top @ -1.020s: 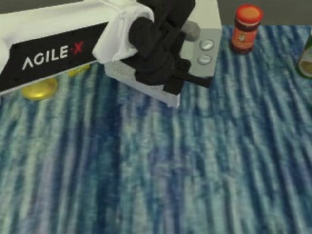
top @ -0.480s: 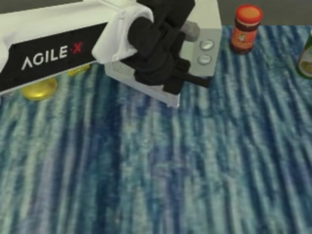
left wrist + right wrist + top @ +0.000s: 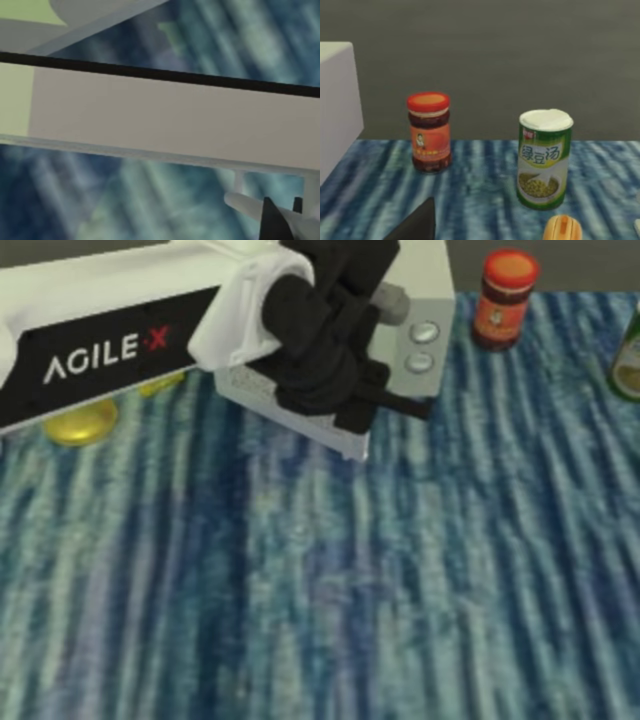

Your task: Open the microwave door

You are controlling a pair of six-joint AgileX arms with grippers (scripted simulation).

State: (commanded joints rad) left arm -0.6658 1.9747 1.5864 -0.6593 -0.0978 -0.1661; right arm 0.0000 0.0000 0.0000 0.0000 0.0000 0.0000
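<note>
The left gripper (image 3: pixel 395 405), jaws' state hidden, sits at the upper middle against the microwave door (image 3: pixel 300 420), probably to swing it outward.

Red-lidded jar (image 3: pixel 429 131), green can (image 3: pixel 543 158), blue tablecloth (image 3: pixel 400 580)

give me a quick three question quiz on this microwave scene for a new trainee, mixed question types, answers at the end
1. True or false: the microwave door is swung partly out from the microwave.
2. Which arm is at the door? A) left B) right
3. Fill in: the jar to the right of the microwave has a ____ lid.

Key:
1. True. The door's free edge angles out toward the table's middle.
2. A. The left claw sits at the door; the right arm is out of the top view.
3. Red.
</note>
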